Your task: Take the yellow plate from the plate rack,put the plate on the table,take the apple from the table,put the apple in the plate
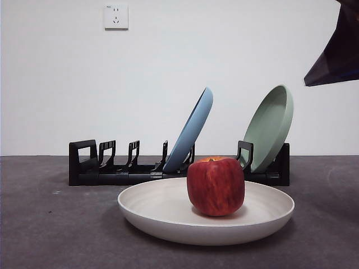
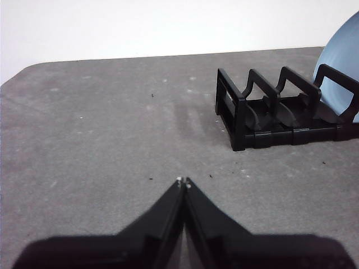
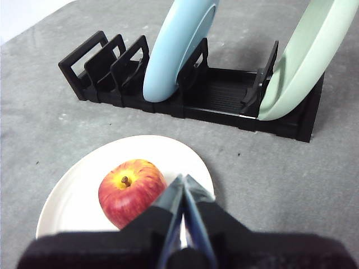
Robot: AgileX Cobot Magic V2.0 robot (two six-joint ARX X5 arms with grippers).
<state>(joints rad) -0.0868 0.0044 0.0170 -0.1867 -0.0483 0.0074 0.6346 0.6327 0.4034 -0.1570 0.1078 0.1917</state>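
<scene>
The cream yellow plate point(image 1: 168, 216) lies flat on the dark grey table point(image 1: 45, 224), in front of the black plate rack point(image 1: 112, 168). The red apple point(image 1: 215, 186) stands upright in the plate, right of its centre. In the right wrist view the apple point(image 3: 130, 190) sits in the plate point(image 3: 73, 196), and my right gripper point(image 3: 184, 180) is shut and empty, raised above the plate beside the apple. It shows as a dark tip point(image 1: 336, 50) at the front view's top right. My left gripper point(image 2: 184, 181) is shut and empty over bare table, off the rack's loop end point(image 2: 233, 109).
The rack point(image 3: 213, 95) holds a blue plate point(image 1: 193, 129) near its middle and a sage-green plate point(image 1: 272, 126) at its right end, both leaning. A white wall with a socket point(image 1: 116, 17) stands behind. The rack's left slots hold nothing.
</scene>
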